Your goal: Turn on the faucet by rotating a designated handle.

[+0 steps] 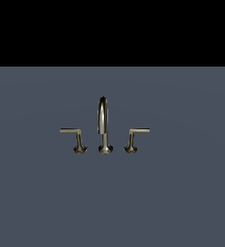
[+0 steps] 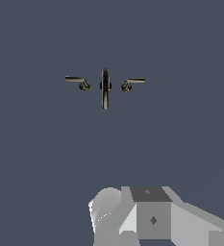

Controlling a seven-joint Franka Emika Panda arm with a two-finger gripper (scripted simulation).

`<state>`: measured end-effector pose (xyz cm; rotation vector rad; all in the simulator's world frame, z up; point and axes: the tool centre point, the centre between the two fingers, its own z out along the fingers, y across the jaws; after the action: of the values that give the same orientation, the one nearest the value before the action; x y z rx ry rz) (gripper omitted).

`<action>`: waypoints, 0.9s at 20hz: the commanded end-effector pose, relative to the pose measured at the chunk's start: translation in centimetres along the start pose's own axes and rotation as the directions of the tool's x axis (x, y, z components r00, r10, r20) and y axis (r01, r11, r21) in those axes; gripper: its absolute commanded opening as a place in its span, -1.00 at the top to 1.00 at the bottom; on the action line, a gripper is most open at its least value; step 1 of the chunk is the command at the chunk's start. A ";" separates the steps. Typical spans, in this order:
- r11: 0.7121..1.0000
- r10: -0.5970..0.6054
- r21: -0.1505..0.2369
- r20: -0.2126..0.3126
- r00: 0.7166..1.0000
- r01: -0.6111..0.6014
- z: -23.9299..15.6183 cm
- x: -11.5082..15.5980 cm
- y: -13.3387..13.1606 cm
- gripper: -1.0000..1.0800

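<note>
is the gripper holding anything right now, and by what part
Nothing is held. The gripper is well away from the faucet; neither handle is touched. Its fingertips aren't visible.

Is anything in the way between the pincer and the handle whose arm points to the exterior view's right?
Nothing visible. In the wrist view only bare grey floor lies between the arm and the designated handle. The spout and other lever stand beside it.

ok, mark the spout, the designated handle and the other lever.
spout (image 1: 103, 113), exterior view, upper arch.
designated handle (image 1: 139, 130), exterior view, flat arm.
other lever (image 1: 70, 130), exterior view, flat arm.
</note>
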<state>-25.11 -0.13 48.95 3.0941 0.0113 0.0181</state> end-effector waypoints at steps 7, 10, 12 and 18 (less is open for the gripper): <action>1.000 0.023 0.001 0.001 1.000 -0.023 0.6 0.4 -0.2 1.00; 0.999 0.052 0.001 0.002 0.999 -0.052 1.3 0.9 -0.4 1.00; 0.997 0.078 0.002 0.003 0.997 -0.078 2.0 1.3 -0.6 1.00; 0.982 0.186 0.004 0.006 0.982 -0.186 4.8 3.2 -1.3 1.00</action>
<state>-22.38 0.82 44.95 3.0900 -0.2315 0.0167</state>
